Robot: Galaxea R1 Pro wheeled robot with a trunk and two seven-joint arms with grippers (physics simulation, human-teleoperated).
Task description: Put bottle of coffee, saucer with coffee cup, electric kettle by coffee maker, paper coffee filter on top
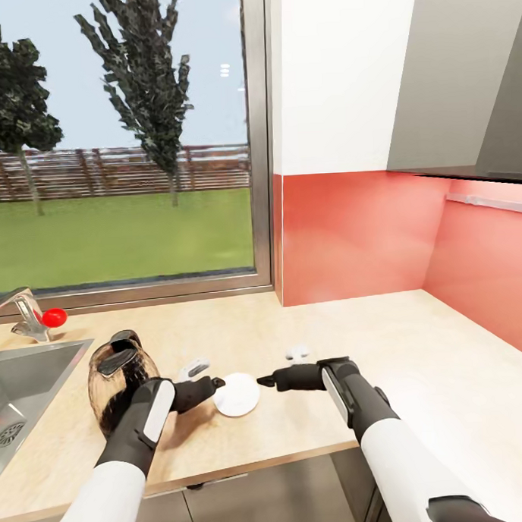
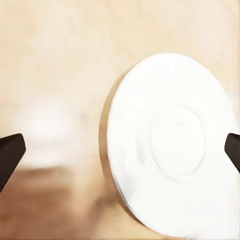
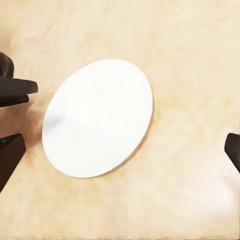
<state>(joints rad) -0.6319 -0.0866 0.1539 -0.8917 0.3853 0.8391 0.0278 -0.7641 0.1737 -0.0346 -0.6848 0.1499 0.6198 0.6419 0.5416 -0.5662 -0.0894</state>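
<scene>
The saucer [image 1: 236, 394], a small round white plate, lies flat on the tan countertop [image 1: 355, 325] near its front edge. My left gripper [image 1: 218, 384] is open just left of the saucer, its black fingertips [image 2: 10, 156] spread wide with the saucer [image 2: 172, 145] beyond them. From the right, my right gripper [image 1: 262, 381] points at the saucer [image 3: 97, 117] and is open too, one fingertip [image 3: 233, 150] far to the side. The electric kettle [image 1: 118, 383], smoky glass with a black lid, stands beside my left forearm. The coffee maker, bottle of coffee, paper coffee filter and coffee cup are out of view.
A steel sink [image 1: 27, 393] with a faucet [image 1: 24, 313] and a red knob [image 1: 54, 317] sits at the far left. A window [image 1: 119, 146] and a red backsplash [image 1: 358, 234] run behind the counter. The counter continues along the right wall.
</scene>
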